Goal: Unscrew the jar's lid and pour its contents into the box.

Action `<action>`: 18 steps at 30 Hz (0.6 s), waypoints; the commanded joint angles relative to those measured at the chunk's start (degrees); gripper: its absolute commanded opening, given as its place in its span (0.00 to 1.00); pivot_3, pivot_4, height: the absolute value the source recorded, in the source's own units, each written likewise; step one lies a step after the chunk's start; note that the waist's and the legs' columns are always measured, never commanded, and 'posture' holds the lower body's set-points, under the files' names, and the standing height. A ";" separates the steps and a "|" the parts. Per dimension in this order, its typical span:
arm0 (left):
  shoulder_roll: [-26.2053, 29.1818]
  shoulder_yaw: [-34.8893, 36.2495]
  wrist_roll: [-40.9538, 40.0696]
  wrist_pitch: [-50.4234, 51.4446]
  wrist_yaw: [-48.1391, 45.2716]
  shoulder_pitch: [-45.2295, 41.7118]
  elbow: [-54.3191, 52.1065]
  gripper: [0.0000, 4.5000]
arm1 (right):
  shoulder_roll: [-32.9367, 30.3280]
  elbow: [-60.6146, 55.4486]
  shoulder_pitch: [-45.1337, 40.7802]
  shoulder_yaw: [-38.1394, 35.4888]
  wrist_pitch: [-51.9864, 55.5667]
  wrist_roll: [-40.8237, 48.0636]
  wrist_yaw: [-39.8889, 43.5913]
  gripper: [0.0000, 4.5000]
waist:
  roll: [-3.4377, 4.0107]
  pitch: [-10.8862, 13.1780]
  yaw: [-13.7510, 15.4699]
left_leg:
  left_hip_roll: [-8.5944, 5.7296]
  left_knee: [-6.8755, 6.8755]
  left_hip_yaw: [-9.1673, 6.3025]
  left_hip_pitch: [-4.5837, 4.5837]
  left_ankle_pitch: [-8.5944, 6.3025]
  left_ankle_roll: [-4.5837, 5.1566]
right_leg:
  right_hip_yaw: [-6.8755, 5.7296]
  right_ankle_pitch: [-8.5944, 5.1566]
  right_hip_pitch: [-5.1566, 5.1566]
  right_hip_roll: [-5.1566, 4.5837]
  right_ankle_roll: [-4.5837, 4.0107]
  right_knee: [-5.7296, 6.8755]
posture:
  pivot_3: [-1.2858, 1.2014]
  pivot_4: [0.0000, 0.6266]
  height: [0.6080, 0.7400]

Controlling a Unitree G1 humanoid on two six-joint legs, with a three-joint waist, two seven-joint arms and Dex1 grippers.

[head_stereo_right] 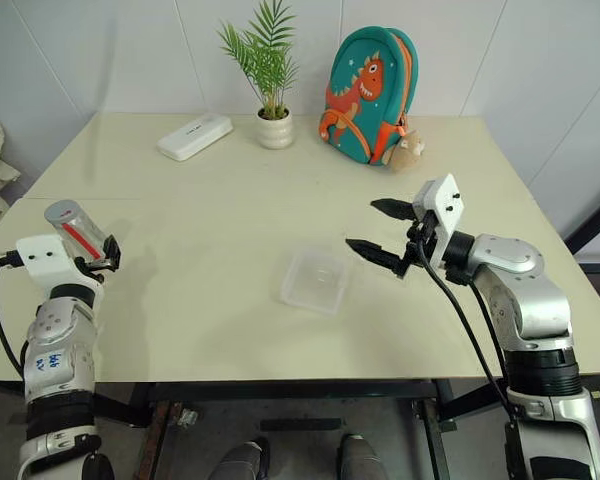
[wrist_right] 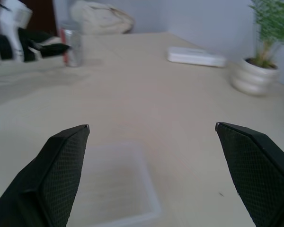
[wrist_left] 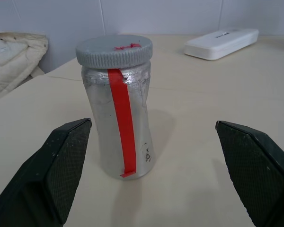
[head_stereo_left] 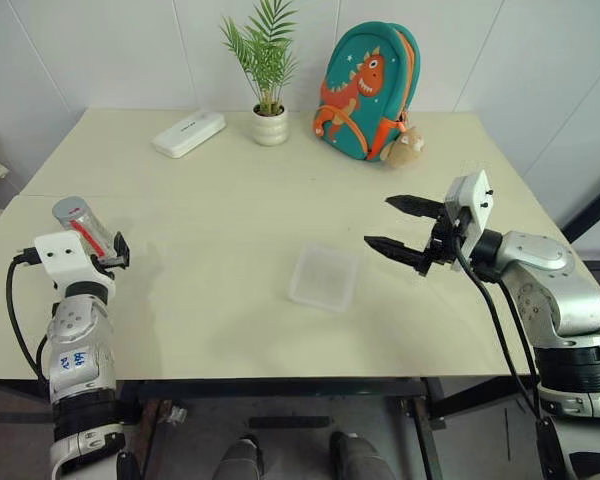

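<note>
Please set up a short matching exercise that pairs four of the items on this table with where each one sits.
Things:
1. jar
2. box
3. plant pot
4. white case

Places:
A. at the back of the table, just left of the dinosaur backpack
B. near the middle of the table, ahead of the right gripper
C. at the table's left edge, standing in front of the open left gripper
D. at the back left, lying flat, left of the plant

Pairs: 1-C, 2-B, 3-A, 4-D
</note>
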 commanded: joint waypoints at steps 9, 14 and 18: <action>1.79 -0.33 -0.11 -3.18 0.38 -3.99 6.36 0.99 | -1.63 -3.44 0.68 -1.71 0.96 3.63 1.73 1.00 | -0.01 0.00 0.02 | 0.01 0.00 0.03 0.00 0.00 -0.01 | 0.02 -0.17 0.01 0.00 -0.44 -0.12 | 0.52 0.24 1.00; 2.58 -0.15 -0.68 -4.51 0.56 -6.20 9.78 0.99 | -1.85 -2.92 1.09 -1.57 0.20 2.72 1.77 1.00 | -0.01 0.00 0.10 | 0.02 0.00 0.04 -0.01 0.01 0.00 | 0.02 -0.37 0.00 0.00 -0.79 -0.11 | 0.52 0.24 1.00; 3.28 0.25 -1.08 -5.72 0.72 -7.61 12.25 0.99 | -1.81 -3.32 1.17 -1.49 0.52 2.51 1.40 1.00 | -0.01 0.00 0.03 | 0.02 -0.01 0.04 -0.01 0.00 0.00 | 0.02 -0.28 0.00 0.00 -0.63 -0.10 | 0.52 0.24 1.00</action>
